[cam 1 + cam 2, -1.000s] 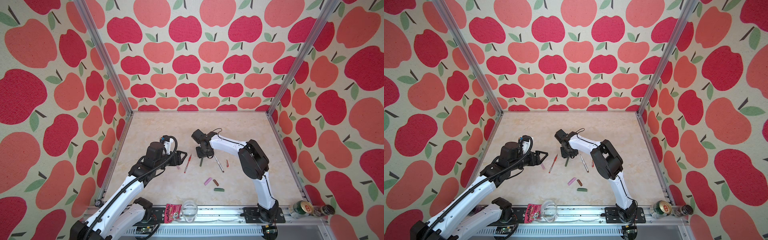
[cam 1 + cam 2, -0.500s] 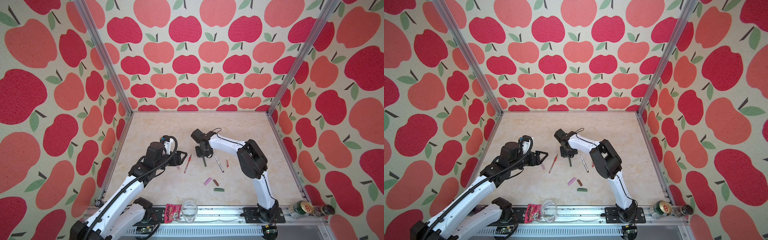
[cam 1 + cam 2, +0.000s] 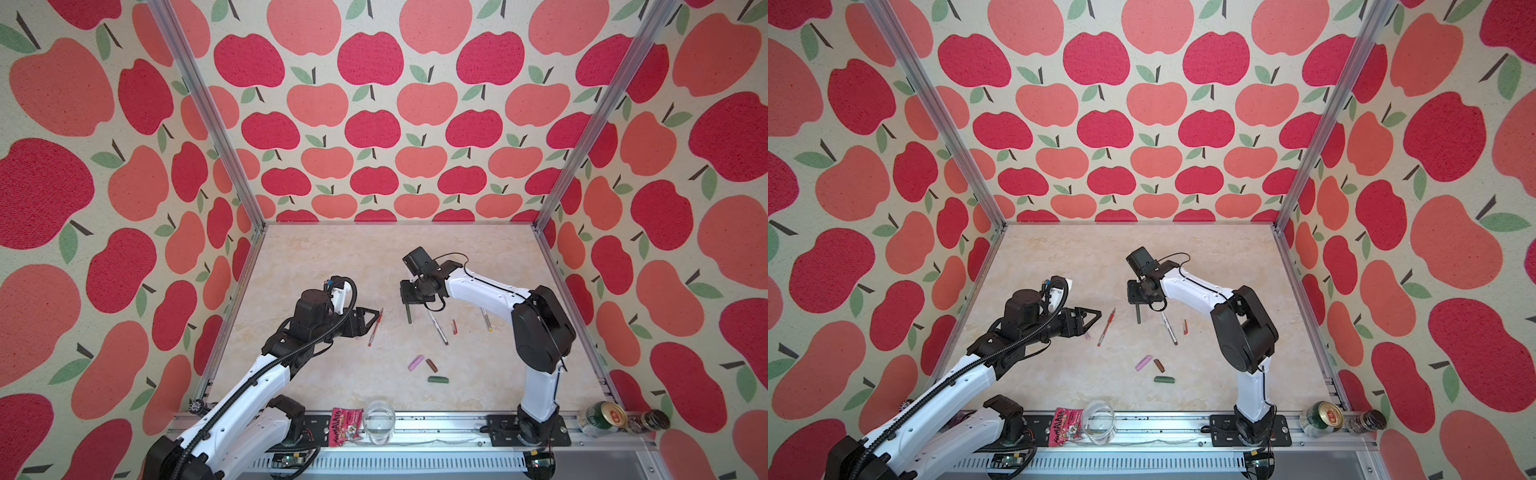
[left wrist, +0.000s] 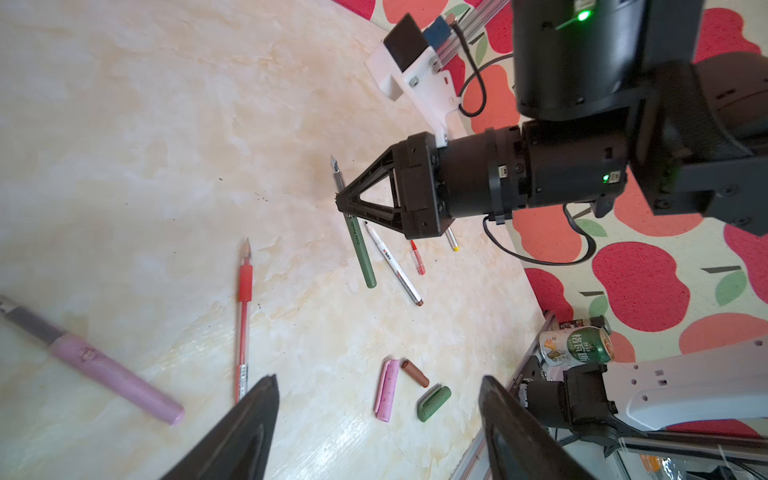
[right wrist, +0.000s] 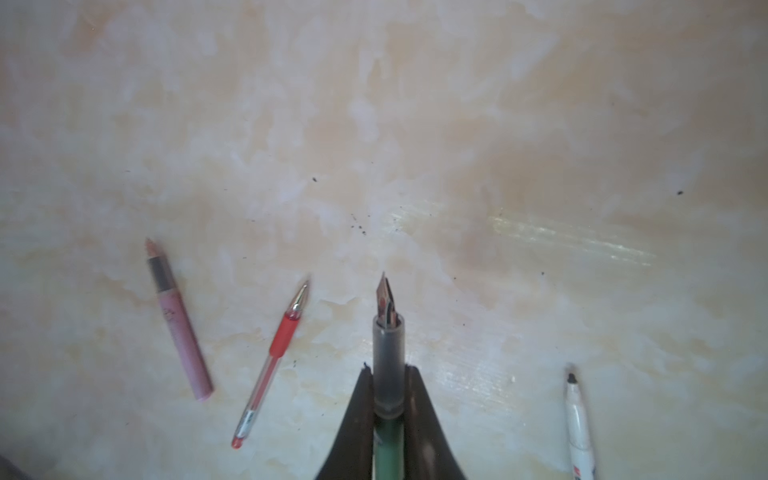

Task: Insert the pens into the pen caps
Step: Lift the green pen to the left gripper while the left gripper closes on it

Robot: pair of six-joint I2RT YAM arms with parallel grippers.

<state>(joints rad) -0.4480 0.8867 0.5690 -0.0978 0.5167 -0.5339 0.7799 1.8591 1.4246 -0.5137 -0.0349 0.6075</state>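
The tabletop (image 5: 498,124) looks smooth, marbled, faintly glossy — the dark green pen (image 4: 362,254) matt plastic, its nib (image 5: 384,299) metal.

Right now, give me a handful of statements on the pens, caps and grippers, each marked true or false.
The right gripper is shut on the dark green pen. True.
The left gripper holds the red pen. False: it is open and empty; the red pen lies on the table.
The dark green cap sits on its pen. False: it lies loose on the table.
The pink cap and brown cap lie next to each other. True.
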